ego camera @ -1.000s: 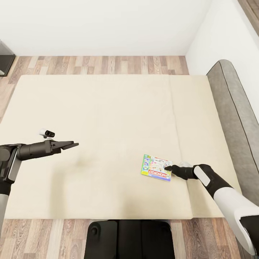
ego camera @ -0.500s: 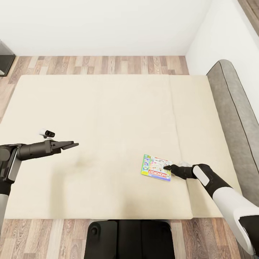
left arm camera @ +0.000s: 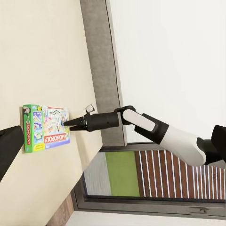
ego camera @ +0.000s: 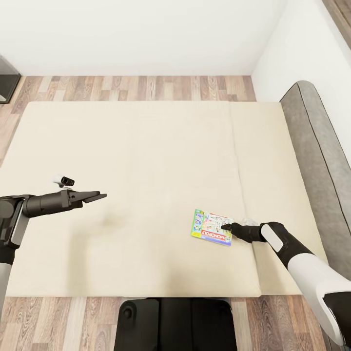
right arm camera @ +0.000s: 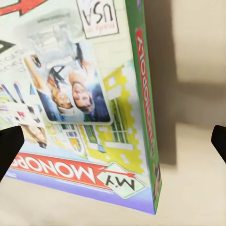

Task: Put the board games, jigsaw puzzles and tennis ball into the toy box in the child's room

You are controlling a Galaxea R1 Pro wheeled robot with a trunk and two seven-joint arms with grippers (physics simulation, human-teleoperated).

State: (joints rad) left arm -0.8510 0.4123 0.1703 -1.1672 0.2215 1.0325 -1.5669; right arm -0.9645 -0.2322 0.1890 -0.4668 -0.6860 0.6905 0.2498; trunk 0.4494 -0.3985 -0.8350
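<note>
One board game (ego camera: 210, 226), a white, green and blue Monopoly box, lies flat on the beige bed (ego camera: 146, 146) near its front edge. My right gripper (ego camera: 227, 227) is open at the box's right-hand edge. In the right wrist view that green edge of the board game (right arm camera: 84, 108) lies between the spread fingertips (right arm camera: 9, 146). The left wrist view shows the board game (left arm camera: 44, 127) with the right gripper (left arm camera: 70, 124) pointing at it. My left gripper (ego camera: 101, 196) hovers open over bare mattress at the left, holding nothing. The toy box and table are out of view.
A grey headboard (ego camera: 317, 146) runs along the bed's right side against a white wall. Wood-plank floor (ego camera: 146, 87) lies beyond the bed's far edge. A dark piece of furniture (ego camera: 6, 78) stands at the far left. My base (ego camera: 175, 324) is against the bed's front edge.
</note>
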